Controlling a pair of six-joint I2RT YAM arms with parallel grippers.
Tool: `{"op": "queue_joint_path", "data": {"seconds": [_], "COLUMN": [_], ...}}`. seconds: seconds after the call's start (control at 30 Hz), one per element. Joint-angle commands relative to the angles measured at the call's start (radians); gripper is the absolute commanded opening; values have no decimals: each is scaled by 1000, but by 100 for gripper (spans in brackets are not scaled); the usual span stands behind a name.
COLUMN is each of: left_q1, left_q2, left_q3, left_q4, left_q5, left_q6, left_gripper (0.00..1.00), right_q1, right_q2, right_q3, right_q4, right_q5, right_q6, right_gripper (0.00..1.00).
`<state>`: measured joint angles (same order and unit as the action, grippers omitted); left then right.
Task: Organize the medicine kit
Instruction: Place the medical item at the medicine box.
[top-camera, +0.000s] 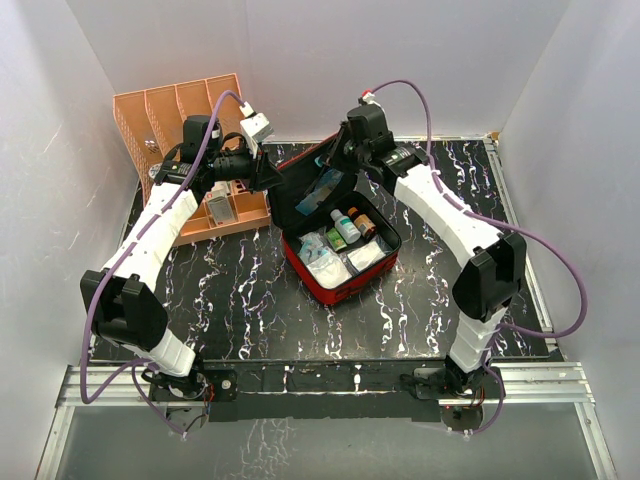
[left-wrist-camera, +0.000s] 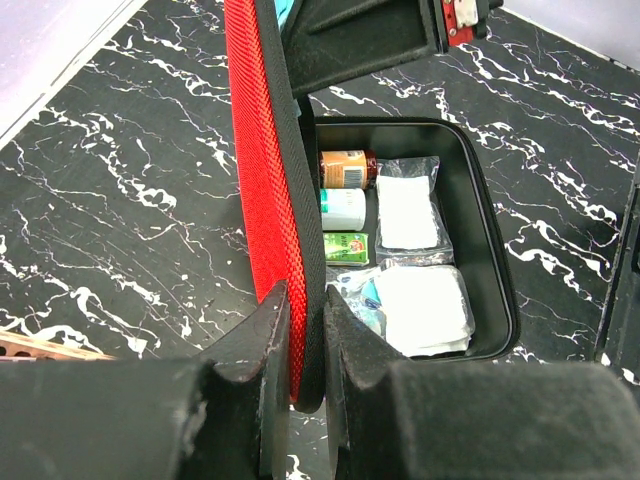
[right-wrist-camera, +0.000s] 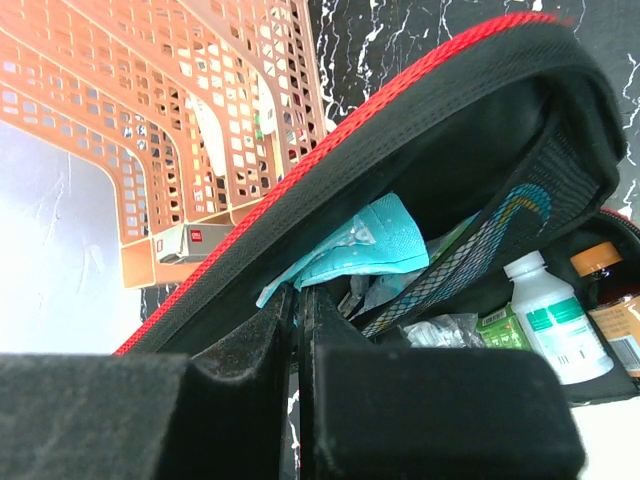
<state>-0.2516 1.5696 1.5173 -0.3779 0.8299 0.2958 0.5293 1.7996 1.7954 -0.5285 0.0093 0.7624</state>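
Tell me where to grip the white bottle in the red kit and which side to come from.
Take the white bottle around the middle of its body, coming from above. It lies on its side in the medicine kit, close between the brown bottle and a green box, but its whole upper side looks free.

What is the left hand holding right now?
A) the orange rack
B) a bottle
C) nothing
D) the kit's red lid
D. The left hand has one finger on each side of the upright red lid of the medicine kit.
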Motion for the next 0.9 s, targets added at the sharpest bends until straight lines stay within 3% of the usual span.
{"op": "queue_joint_path", "data": {"seconds": [0.0,0.23,0.47,0.67,0.87], "left_q1": [-9,-9,-9,-8,-8], "left_q2": [-13,-11,-12,-17,-17], "left_q3": [-25,-26,-27,-29,-29], "left_q4": [-97,-99,-99,-108,-107], "left_q5": [12,14,15,20,27], "left_q6": [2,1,0,5,3], "left_gripper": [0,0,0,0,0], "right_q1": [34,61,60,66,67], "right_q2": [32,50,53,-26,-101], "right_q3": [120,163,151,76,20], "right_q4": [-43,-223,-269,-130,-37], "right_q5": [27,101,127,148,159], "right_q6": [12,23,41,32,2], "right_gripper": [0,0,0,28,33]}}
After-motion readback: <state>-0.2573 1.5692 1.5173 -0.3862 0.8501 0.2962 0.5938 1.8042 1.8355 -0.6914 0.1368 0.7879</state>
